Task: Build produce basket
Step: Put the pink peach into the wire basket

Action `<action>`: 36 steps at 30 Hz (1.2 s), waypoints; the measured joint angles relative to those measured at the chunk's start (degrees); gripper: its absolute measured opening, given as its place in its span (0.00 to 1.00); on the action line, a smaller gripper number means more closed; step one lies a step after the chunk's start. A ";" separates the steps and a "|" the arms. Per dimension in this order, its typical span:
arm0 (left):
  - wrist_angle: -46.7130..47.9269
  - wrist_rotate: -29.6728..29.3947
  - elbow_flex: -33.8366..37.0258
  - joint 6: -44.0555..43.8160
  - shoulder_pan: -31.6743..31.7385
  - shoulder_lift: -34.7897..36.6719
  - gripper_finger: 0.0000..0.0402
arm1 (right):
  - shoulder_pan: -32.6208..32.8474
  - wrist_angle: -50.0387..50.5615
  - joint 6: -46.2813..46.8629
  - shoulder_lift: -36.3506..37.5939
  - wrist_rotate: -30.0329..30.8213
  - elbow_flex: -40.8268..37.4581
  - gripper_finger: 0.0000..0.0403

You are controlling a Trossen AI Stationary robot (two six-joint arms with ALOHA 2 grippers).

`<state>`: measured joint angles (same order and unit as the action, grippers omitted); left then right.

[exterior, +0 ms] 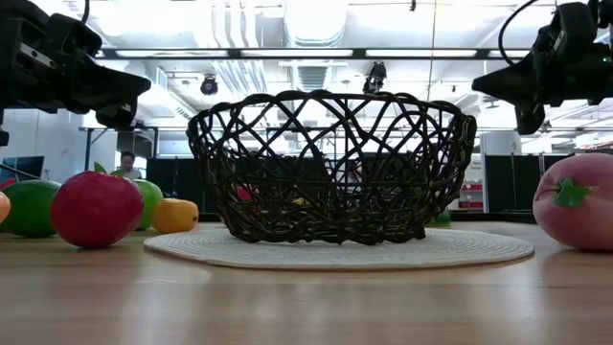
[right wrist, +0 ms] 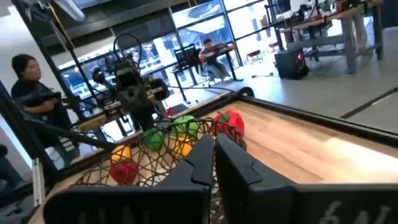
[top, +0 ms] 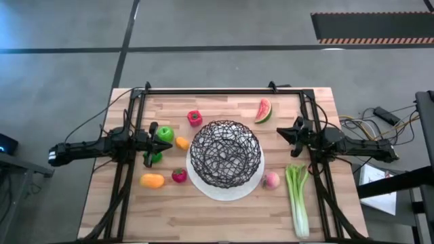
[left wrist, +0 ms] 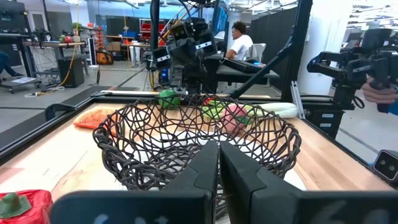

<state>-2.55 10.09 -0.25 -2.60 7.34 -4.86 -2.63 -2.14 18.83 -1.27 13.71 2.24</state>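
Note:
The black wire basket point(top: 226, 154) stands on a round white plate point(top: 224, 192) at the table's middle. Left of it lie a green apple point(top: 164, 133), a lime point(top: 153, 158), an orange piece point(top: 182, 143), a second orange piece point(top: 152, 180), a strawberry point(top: 179, 176) and a red pepper point(top: 194, 118). A watermelon slice point(top: 263, 110), a peach point(top: 271, 179) and a celery stalk point(top: 297, 196) lie to its right. My left gripper point(top: 165, 144) is shut and empty, raised between apple and lime. My right gripper point(top: 281, 133) is shut and empty, raised right of the basket.
A black frame point(top: 224, 91) runs along the table's far edge and down both sides. Bare wood lies in front of the plate toward the near edge. A person point(left wrist: 239, 43) sits in the room beyond the table.

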 joint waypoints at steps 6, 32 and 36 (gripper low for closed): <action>0.00 0.01 0.00 -0.01 0.00 0.00 0.00 | 0.02 1.59 4.57 -1.76 -3.79 0.00 0.02; 0.00 0.01 0.00 -0.01 0.06 0.01 0.00 | 22.85 40.65 23.71 -52.70 -10.78 38.20 0.73; 0.00 0.00 0.00 0.00 0.04 0.00 0.00 | 27.88 41.67 24.29 -61.70 -10.96 43.04 0.84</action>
<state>-2.55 10.09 -0.25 -2.60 7.38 -4.86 25.24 39.53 43.12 -62.97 2.75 45.28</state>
